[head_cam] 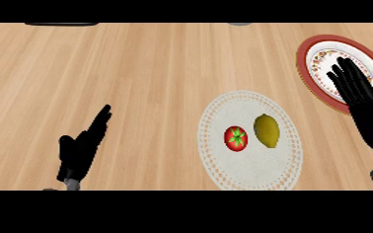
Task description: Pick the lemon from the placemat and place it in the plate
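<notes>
Fingers (342, 76) of my right hand (357, 96) are hanging straight and spread over the plate (318, 59) at the right of the worktop (146, 69). My left hand (80, 150) is resting open, fingers up, at lower left. I am seeing the lemon (267, 131) lying on the white lace placemat (247, 170), just beside a tomato (235, 138), dull yellow, its long axis pointing away from me.

Holding the left hand (79, 150) open by the worktop's near left corner, fingers straight, pointing toward the far edge, thumb jutting sideways. Holding the right hand (354, 88) open at the right edge, fingers straight and spread, pointing toward the far edge.
</notes>
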### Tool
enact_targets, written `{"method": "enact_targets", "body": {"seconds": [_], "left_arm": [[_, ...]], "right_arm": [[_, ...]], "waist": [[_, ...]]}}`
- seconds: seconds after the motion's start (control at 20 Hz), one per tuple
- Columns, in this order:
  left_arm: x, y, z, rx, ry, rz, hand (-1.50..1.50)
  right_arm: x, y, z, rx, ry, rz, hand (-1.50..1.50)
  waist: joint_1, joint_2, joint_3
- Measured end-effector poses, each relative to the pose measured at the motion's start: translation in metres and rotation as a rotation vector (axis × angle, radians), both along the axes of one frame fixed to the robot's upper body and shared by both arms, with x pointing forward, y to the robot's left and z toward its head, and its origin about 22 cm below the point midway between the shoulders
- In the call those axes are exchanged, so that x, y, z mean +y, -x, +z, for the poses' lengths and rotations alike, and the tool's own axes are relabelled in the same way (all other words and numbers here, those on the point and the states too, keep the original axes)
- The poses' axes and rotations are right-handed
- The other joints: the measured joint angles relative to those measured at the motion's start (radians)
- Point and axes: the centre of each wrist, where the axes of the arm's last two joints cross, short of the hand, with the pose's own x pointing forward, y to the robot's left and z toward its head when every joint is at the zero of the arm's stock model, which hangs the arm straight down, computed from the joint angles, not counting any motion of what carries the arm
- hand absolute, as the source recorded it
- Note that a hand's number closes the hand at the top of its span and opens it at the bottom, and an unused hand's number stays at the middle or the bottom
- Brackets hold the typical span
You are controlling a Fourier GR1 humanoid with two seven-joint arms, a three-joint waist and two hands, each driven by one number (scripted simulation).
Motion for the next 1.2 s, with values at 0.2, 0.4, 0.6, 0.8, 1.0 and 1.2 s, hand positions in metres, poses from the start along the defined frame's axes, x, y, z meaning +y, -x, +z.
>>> {"method": "enact_targets", "body": {"seconds": [0.2, 0.4, 0.6, 0.8, 1.0, 1.2], "left_arm": [[-0.011, -0.003, 0.003, 0.009, 0.045, 0.018, 0.0], [-0.009, -0.007, 0.006, 0.041, 0.07, 0.076, 0.0], [-0.014, -0.003, 0.005, 0.067, 0.104, 0.091, 0.0], [-0.021, -0.006, 0.013, 0.094, 0.123, 0.101, 0.0], [-0.023, -0.01, 0.013, 0.098, 0.126, 0.103, 0.0], [-0.022, -0.009, 0.012, 0.094, 0.13, 0.109, 0.0]], "right_arm": [[-0.01, -0.02, 0.027, -0.063, -0.004, -0.057, 1.5], [-0.05, -0.024, 0.059, -0.1, 0.198, -0.22, 1.5], [-0.058, -0.018, 0.031, -0.152, 0.193, -0.477, -1.5], [-0.058, -0.004, 0.001, -0.22, 0.136, -0.53, -1.5], [-0.057, 0.01, 0.004, -0.222, 0.179, -0.496, -1.5], [-0.058, 0.019, 0.022, -0.122, 0.327, -0.4, -1.5]], "waist": [[0.0, -0.009, 0.012], [-0.004, -0.005, 0.008], [-0.005, -0.008, 0.014], [-0.007, -0.01, 0.015], [-0.009, -0.011, 0.015], [-0.011, -0.013, 0.014]]}}
